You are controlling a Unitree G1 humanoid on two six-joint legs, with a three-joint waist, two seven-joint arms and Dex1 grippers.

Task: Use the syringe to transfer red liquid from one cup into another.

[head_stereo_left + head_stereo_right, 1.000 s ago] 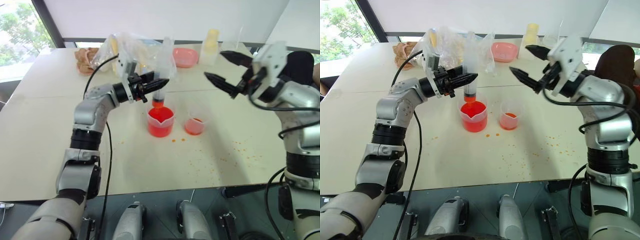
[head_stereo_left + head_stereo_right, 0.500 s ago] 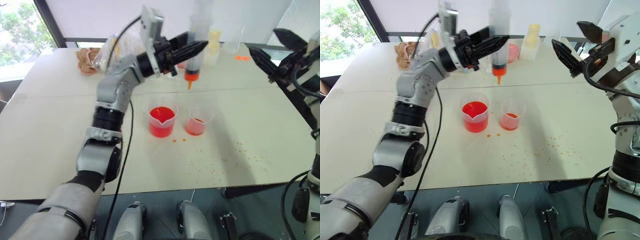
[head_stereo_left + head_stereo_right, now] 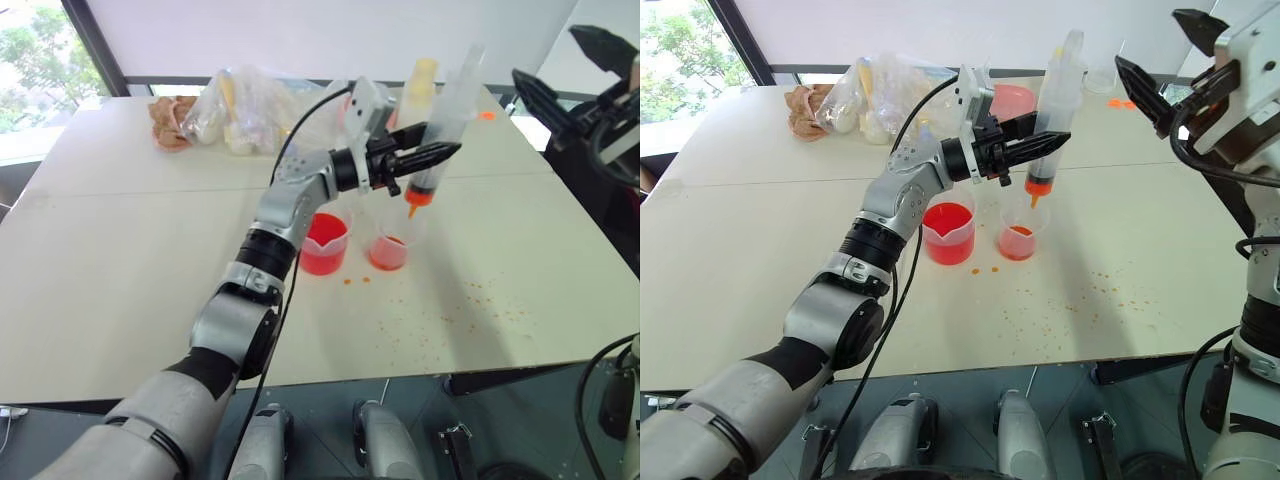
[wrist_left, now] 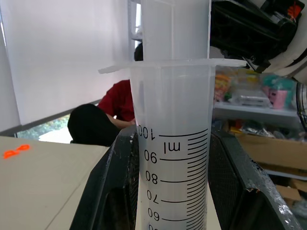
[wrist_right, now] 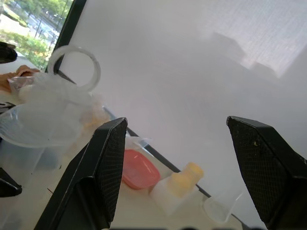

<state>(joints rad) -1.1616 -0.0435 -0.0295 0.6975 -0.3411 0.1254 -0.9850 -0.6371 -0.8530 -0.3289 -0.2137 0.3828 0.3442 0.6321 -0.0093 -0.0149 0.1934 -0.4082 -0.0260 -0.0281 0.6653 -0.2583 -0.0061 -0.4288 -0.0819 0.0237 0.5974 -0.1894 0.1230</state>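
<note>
1. L gripper has its jaws clamped on the syringe barrel, held tilted above the counter; orange tip hangs over the small cup, not yet inside it.
2. R gripper is up high, well apart from both cups, jaws spread wide, holding nothing.
3. Beaker w/ red liquid sits just beside the small cup; small cup has only a shallow red layer at its bottom.
4. Risk: tip looks off-centre toward the cup's far rim, so I'd guess a squirt from this height could miss or splash. Orange specks already dot the counter.
5. Risk: barrel is smooth and round, pinched from the sides only; a push on the plunger could slide or tip it in the jaws.
6. Risk: small cup looks light, thin-walled; a nudge from the tip may topple it.
7. Materials: syringe is clear rigid plastic w/ printed black ml marks and a flat flange; cups clear plastic, beaker has a pour spout; counter matte, pale. Crinkly plastic bags and a pink bowl at back.
</note>
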